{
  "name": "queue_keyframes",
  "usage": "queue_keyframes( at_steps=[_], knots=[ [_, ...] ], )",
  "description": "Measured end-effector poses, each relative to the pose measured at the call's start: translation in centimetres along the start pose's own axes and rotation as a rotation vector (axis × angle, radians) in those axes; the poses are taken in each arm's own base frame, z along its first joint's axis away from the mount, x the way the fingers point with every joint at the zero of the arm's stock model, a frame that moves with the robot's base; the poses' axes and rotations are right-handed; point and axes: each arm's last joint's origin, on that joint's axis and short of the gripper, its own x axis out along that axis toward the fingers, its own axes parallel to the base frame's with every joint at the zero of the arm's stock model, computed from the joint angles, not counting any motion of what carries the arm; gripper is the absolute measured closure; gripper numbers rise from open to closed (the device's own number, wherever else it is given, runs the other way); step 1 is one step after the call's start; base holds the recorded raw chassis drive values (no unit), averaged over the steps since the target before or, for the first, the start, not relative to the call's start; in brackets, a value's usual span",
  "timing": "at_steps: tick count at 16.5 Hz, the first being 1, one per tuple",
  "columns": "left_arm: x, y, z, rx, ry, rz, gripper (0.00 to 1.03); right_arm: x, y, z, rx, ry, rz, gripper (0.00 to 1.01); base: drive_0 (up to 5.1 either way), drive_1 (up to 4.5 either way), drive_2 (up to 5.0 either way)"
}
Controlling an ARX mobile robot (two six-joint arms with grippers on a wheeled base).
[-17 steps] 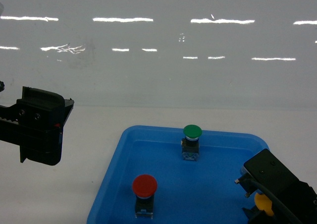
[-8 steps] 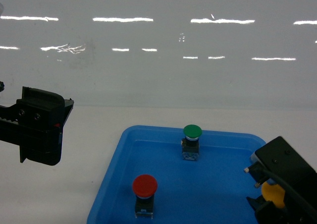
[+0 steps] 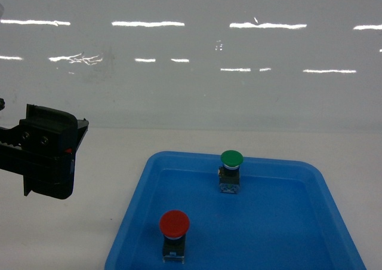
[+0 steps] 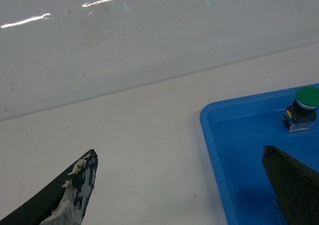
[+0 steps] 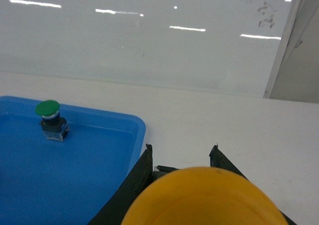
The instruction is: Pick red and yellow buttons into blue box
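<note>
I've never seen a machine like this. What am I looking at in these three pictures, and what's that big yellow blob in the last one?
It is a wheeled robot with two arms, each ending in a pincer. One picture comes from a camera on the robot's head looking forward; the other two come from cameras on its wrists.

On the white table lies a shallow blue tray holding a red button and a green button.

The black block at the head view's left is the left pincer; its wrist view shows its two dark fingers spread wide, holding nothing.

The yellow blob is a yellow button, very close to the right wrist camera, gripped by the right pincer, which has left the head view.
</note>
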Motion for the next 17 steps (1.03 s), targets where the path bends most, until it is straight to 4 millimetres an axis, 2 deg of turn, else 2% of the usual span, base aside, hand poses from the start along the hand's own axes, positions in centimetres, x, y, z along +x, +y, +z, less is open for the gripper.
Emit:
queue_keyframes(
  at_steps=[1, 3, 5, 11, 15, 17],
  knots=[
    [0.0, 0.0, 0.0, 0.0, 0.0, 0.0, 0.05, -1.7, -0.3, 0.4, 0.009, -0.026, -0.021, 0.72, 0.0, 0.0, 0.0],
    [0.0, 0.0, 0.0, 0.0, 0.0, 0.0, 0.05, -4.6, -1.2, 0.0, 0.02, -0.011, -0.035, 0.72, 0.0, 0.0, 0.0],
    [0.0, 0.0, 0.0, 0.0, 0.0, 0.0, 0.05, -5.5, -1.3, -0.2, 0.01, -0.023, -0.046, 0.72, 0.0, 0.0, 0.0],
    [0.0, -0.4, 0.0, 0.01, 0.016, -0.02, 0.05, -5.4, -0.9, -0.6, -0.013, -0.002, -0.04, 0.72, 0.0, 0.0, 0.0],
    [1.4, -3.5, 2.1, 0.063, 0.09, -0.176, 0.05, -5.4, -0.9, -0.6, -0.013, -0.002, -0.04, 0.72, 0.0, 0.0, 0.0],
    [1.8, -4.2, 2.5, 0.074, 0.105, -0.208, 0.05, -5.4, -0.9, -0.6, -0.013, -0.002, -0.04, 0.72, 0.0, 0.0, 0.0]
  ],
)
